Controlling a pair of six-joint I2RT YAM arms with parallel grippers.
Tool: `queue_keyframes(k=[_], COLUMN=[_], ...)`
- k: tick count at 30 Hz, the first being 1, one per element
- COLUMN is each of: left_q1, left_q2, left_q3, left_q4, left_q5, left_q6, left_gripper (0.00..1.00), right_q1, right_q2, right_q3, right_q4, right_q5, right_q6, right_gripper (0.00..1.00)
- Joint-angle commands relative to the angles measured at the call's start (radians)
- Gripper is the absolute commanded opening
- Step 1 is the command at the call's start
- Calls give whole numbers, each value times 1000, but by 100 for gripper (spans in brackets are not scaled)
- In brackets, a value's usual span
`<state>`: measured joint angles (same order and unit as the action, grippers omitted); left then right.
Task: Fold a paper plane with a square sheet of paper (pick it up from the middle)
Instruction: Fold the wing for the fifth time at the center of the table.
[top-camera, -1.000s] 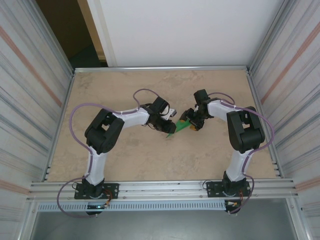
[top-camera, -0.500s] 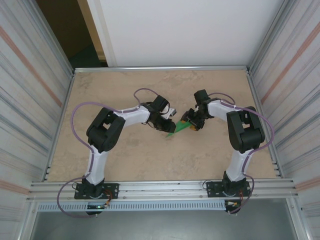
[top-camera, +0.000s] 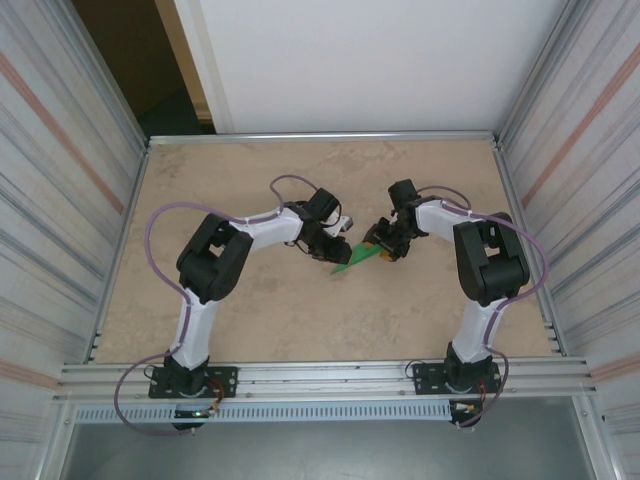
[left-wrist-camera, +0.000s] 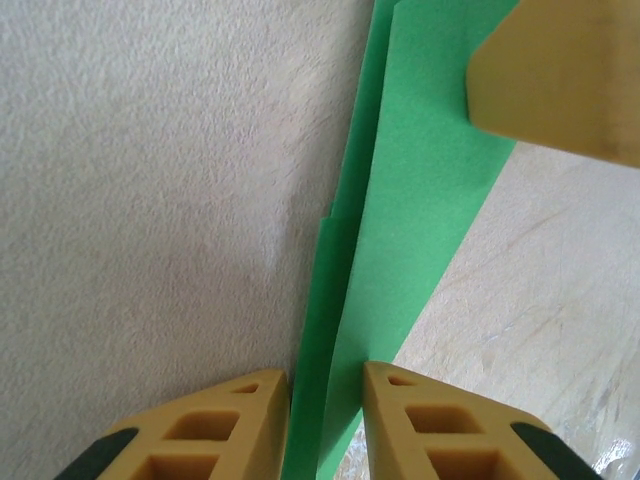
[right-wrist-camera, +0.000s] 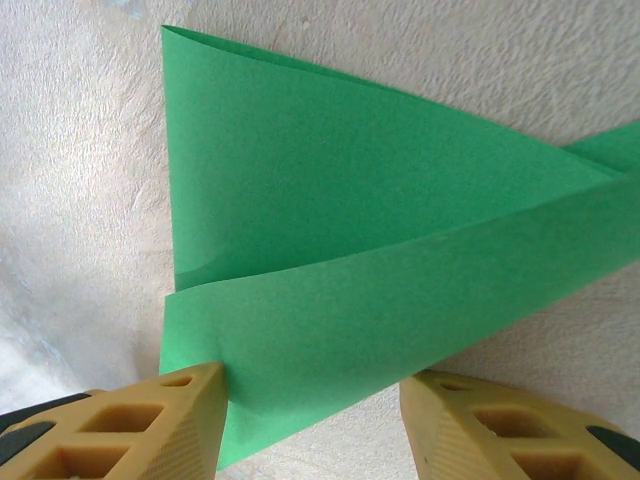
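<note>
The green sheet of paper (top-camera: 353, 258) lies mid-table, folded into a slim pointed paper plane shape. My left gripper (top-camera: 337, 248) is at its left end. In the left wrist view its jaws (left-wrist-camera: 325, 376) stand narrow, with the folded green layers (left-wrist-camera: 420, 200) running up between the fingers and touching both. My right gripper (top-camera: 380, 247) is at the wide right end. In the right wrist view it (right-wrist-camera: 312, 375) is open astride a raised green flap (right-wrist-camera: 400, 300), the left finger touching the flap's edge. One right finger (left-wrist-camera: 560, 80) shows in the left wrist view, resting over the paper.
The beige table (top-camera: 250, 180) is bounded by a metal frame and corrugated side walls (top-camera: 60, 200). A rail (top-camera: 320, 375) runs along the near edge by both arm bases. Purple cables loop off both arms.
The right jaws have narrowed around the flap. The left arm has edged slightly right and forward, its gripper staying on the paper. The paper has barely moved.
</note>
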<state>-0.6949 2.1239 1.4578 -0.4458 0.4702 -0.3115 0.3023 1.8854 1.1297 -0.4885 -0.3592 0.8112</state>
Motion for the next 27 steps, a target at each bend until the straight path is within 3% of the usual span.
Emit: queue_keyframes(k=[1,16,27], left_q1=[-5,-6,-10], left_q2=[83,132,150], left_q3=[-10,30,44], left_q4=[-51,-127,-148], left_q5=[-64,-97,-105], left_q6=[-5,-11,0], left_gripper=[28,25,25], right_q1=[17,17,4], right_q2=[168,138,-151], right_q3=[-71,-54,-78], right_q4=[76,77,148], right_q5=[115,89,22], right_q6=[-7,-12,-40], right_gripper=[50,51,59])
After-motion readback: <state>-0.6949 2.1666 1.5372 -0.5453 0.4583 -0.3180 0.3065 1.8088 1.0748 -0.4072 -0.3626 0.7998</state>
